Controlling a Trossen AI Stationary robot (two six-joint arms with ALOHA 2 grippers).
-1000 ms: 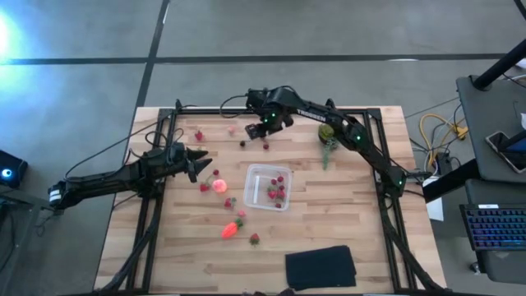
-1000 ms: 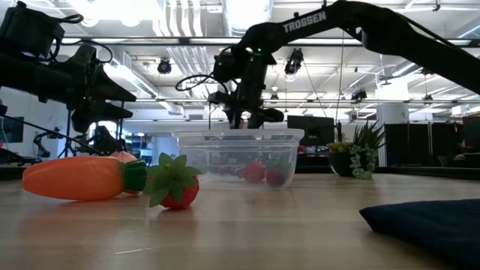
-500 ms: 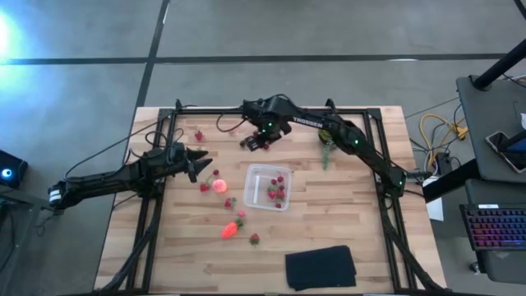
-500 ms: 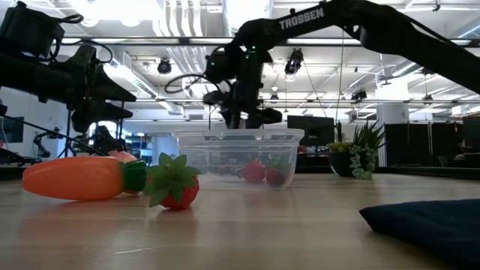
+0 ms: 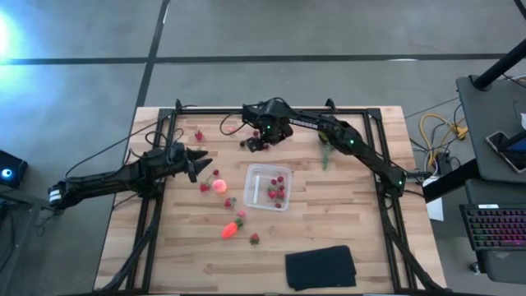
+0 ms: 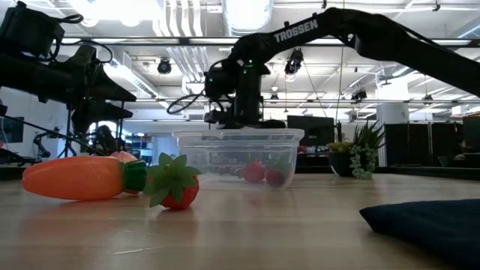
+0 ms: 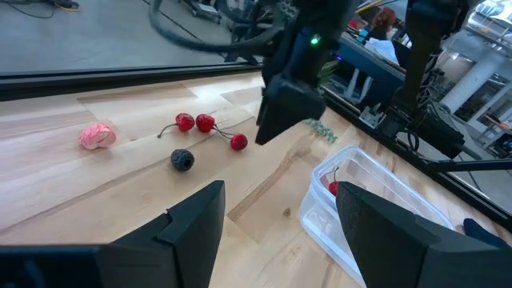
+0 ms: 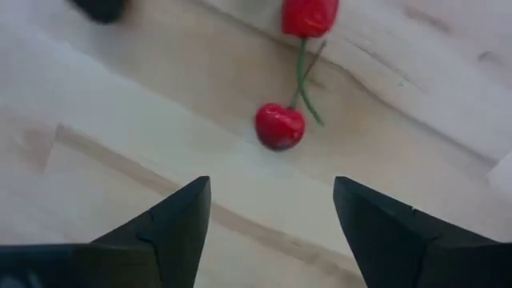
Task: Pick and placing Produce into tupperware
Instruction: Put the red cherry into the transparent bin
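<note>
The clear tupperware (image 5: 269,187) stands mid-table with several red berries in it. A cherry pair (image 8: 280,126) and a dark berry (image 7: 182,160) lie on the wood beyond its far side. My right gripper (image 8: 272,228) hovers open just above them, its fingers pointing down, touching nothing. A pink-orange round fruit (image 5: 219,186), an orange carrot piece (image 5: 230,228) and a strawberry (image 5: 255,239) lie left of and nearer than the container. My left gripper (image 5: 205,162) waits open at the left, above the table.
A black folded cloth (image 5: 320,267) lies near the front edge, right of centre. A spiky potted plant (image 5: 327,134) stands at the far right. A pink piece (image 7: 98,136) and loose red berries (image 5: 199,136) lie at the far left.
My right gripper has shifted slightly toward the table's near edge and has come down, from above the far side of the tupperware to just over the cherries and the dark berry.
</note>
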